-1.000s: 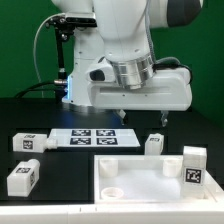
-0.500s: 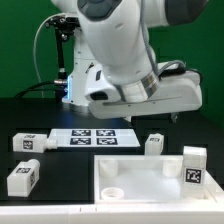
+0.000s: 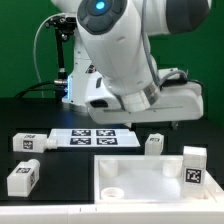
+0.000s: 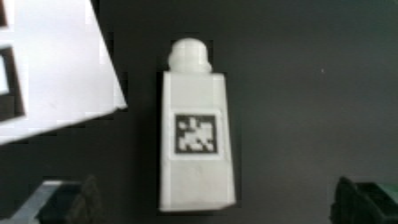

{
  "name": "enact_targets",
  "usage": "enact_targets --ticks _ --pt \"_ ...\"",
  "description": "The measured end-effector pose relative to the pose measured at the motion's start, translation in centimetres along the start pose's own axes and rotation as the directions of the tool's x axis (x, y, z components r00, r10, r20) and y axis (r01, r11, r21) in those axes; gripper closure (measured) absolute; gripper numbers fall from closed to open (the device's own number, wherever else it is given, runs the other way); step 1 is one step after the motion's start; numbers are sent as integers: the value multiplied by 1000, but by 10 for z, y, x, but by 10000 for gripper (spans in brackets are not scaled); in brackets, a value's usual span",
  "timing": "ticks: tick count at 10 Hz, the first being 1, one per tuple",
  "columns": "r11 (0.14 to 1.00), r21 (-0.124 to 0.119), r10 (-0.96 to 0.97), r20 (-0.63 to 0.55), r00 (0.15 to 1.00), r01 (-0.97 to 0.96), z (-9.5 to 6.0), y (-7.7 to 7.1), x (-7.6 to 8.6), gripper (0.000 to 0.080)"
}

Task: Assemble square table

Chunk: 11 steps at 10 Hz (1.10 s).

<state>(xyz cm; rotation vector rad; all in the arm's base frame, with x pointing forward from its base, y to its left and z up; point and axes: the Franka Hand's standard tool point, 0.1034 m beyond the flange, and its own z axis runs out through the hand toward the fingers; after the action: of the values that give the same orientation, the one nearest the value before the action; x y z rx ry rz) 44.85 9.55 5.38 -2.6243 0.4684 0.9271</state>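
The square tabletop (image 3: 150, 180) lies flat at the front, with a round socket (image 3: 113, 189) at its near corner. Three white tagged legs lie around it: two at the exterior view's left (image 3: 28, 143) (image 3: 22, 178) and one just behind the top (image 3: 154, 144); a fourth stands upright at its right corner (image 3: 194, 166). My gripper (image 3: 152, 121) hangs open and empty above the leg behind the top. In the wrist view that leg (image 4: 196, 125) lies lengthwise between my spread fingers (image 4: 370, 200), its peg end pointing away, well below them.
The marker board (image 3: 95, 137) lies on the black table behind the tabletop, and its corner shows beside the leg in the wrist view (image 4: 54, 60). The white robot base stands at the back.
The arm has swung toward the exterior view's right and the wrist has turned. The gripper has shifted right over the leg behind the tabletop. The parts have not moved.
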Motion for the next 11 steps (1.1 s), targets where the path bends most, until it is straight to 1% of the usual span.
enact_targets --ticks 1,2,6,7,9,10,11 --pt "1000 -5 -8 -10 1000 8 3 -3 6 150" --pt "1000 -9 -12 -13 1000 12 6 -3 8 150" --pt "1000 -6 8 -10 1000 -8 6 0 9 150" --pt "999 -9 54 8 999 -53 9 2 9 150" --pt "989 -4 151 91 984 -151 16 10 11 150" --pt "982 -10 190 145 971 -190 17 12 10 150" --pt "981 -20 194 138 971 -193 18 11 12 150"
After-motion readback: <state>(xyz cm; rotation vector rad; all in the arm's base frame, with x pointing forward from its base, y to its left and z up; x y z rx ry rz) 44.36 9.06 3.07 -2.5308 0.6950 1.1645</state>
